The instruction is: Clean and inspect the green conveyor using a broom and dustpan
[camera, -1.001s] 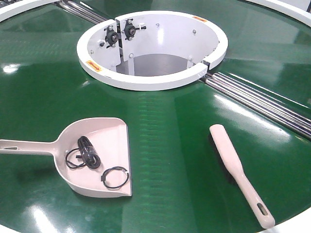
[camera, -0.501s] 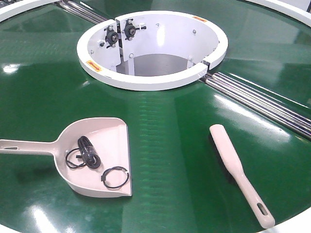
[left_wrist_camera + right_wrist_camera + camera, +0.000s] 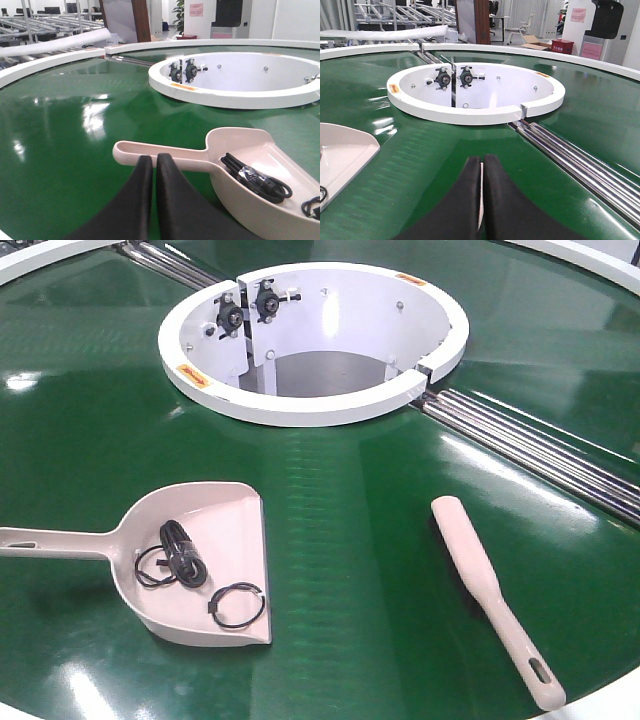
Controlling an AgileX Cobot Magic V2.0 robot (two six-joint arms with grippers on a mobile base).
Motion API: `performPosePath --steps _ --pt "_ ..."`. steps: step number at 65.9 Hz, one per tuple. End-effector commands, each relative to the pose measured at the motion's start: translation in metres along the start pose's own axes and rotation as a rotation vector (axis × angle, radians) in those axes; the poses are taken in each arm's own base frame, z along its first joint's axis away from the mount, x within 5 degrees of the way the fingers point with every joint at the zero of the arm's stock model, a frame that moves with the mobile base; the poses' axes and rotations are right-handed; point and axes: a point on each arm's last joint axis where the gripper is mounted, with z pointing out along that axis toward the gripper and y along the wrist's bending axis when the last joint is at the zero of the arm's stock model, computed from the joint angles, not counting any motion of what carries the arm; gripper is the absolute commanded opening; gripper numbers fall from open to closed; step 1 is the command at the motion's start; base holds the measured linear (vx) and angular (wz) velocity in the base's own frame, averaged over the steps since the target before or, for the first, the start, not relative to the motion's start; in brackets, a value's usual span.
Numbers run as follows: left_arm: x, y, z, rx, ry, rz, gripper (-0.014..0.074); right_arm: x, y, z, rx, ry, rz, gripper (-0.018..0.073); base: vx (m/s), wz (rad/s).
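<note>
Front view: the dustpan (image 3: pixel 205 565) lies lower left on the green conveyor (image 3: pixel 350 530), with a bundled black cable (image 3: pixel 178 555) and a black ring (image 3: pixel 238 604) inside; the broom (image 3: pixel 492 595) lies lower right, well apart. Neither arm shows here.

Left wrist view: the left gripper (image 3: pixel 151 167), fingers pressed together and empty, is still short of the dustpan handle (image 3: pixel 160 152) and well above it. It should open before closing squarely on that handle, keeping the pan level.

Right wrist view: the right gripper (image 3: pixel 482 167) is clenched on nothing; the broom is hidden.
</note>
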Motion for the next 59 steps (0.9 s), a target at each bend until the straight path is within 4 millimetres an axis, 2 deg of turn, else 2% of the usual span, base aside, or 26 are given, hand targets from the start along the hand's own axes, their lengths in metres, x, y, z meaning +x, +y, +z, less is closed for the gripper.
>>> performPosePath --steps 1,59 --pt "-0.0037 0.0006 -0.0009 -0.009 -0.074 -0.015 -0.0008 -0.0154 -0.0015 -0.0010 0.013 -0.094 -0.013 -0.0009 0.00 0.00" --pt "-0.0035 0.0006 -0.0008 -0.009 -0.072 -0.017 -0.0006 -0.0154 -0.0015 -0.0010 0.013 -0.094 -0.013 -0.0009 0.00 0.00"
